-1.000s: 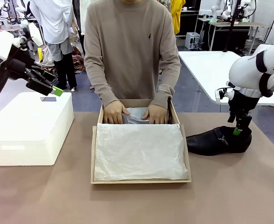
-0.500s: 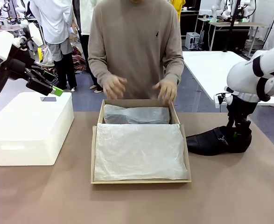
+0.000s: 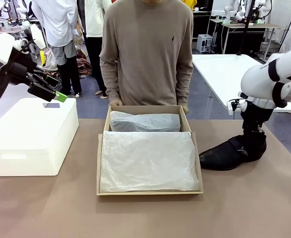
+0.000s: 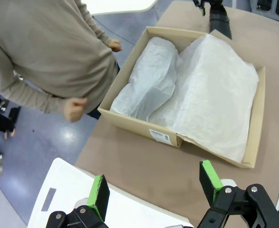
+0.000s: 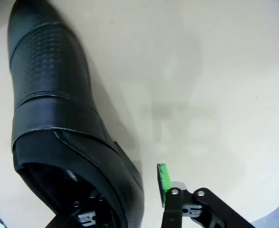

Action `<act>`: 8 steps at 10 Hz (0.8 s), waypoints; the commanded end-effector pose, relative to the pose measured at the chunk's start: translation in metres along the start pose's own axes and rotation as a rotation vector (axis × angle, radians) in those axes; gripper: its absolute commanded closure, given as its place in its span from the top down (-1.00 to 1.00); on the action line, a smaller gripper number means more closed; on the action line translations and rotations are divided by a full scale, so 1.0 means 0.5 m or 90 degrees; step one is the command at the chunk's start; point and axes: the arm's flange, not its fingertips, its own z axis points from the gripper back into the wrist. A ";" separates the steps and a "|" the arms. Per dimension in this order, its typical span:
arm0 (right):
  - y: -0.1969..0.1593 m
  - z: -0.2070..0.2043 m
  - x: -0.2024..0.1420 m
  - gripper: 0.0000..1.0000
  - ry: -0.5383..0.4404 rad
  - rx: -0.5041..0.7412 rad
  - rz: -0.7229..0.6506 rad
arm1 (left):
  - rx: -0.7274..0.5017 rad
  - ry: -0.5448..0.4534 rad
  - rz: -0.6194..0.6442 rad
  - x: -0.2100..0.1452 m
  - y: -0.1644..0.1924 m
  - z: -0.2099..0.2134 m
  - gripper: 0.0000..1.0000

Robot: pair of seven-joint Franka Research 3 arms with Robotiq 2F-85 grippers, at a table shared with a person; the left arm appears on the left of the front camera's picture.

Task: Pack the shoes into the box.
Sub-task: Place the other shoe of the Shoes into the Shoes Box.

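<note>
One black leather shoe [image 3: 229, 153] lies on the table right of the box, toe toward it. My right gripper [image 3: 254, 143] stands over its heel. In the right wrist view the gripper [image 5: 129, 192] straddles the shoe's [image 5: 53, 95] heel wall: one finger is inside the opening, and the green pad [image 5: 163, 183] outside is still a small gap off the leather. The tan cardboard box [image 3: 107, 124] sits mid-table, lined with white tissue paper [image 3: 147, 161]. A tissue-wrapped bundle [image 3: 144, 122] fills its far end; its contents are hidden. My left gripper [image 3: 53, 91] hangs open above the white box, holding nothing.
A large white plastic box [image 3: 31, 136] stands at the left. A person in a beige sweater [image 3: 147, 49] stands at the far edge behind the cardboard box [image 4: 134, 126], hands [image 3: 115, 102] lowered to the table edge. Bare table lies in front of the box.
The person's hands left the box and dropped to the table's far edge. My right gripper sank onto the shoe's heel and its jaws narrowed; the shoe shifted slightly. The left arm stayed still.
</note>
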 end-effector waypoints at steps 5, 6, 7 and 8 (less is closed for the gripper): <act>-0.003 0.019 -0.010 -1.00 -0.019 0.017 0.009 | -0.007 -0.007 -0.006 -0.004 0.003 -0.001 1.00; -0.004 0.026 -0.011 -1.00 -0.021 0.019 -0.007 | -0.007 -0.007 -0.006 -0.004 0.003 -0.001 1.00; -0.006 0.037 -0.012 -1.00 -0.019 0.020 -0.023 | -0.007 -0.007 -0.006 -0.004 0.003 -0.001 1.00; -0.011 0.049 -0.012 -1.00 -0.014 0.020 -0.035 | -0.007 -0.007 -0.006 -0.004 0.003 -0.001 1.00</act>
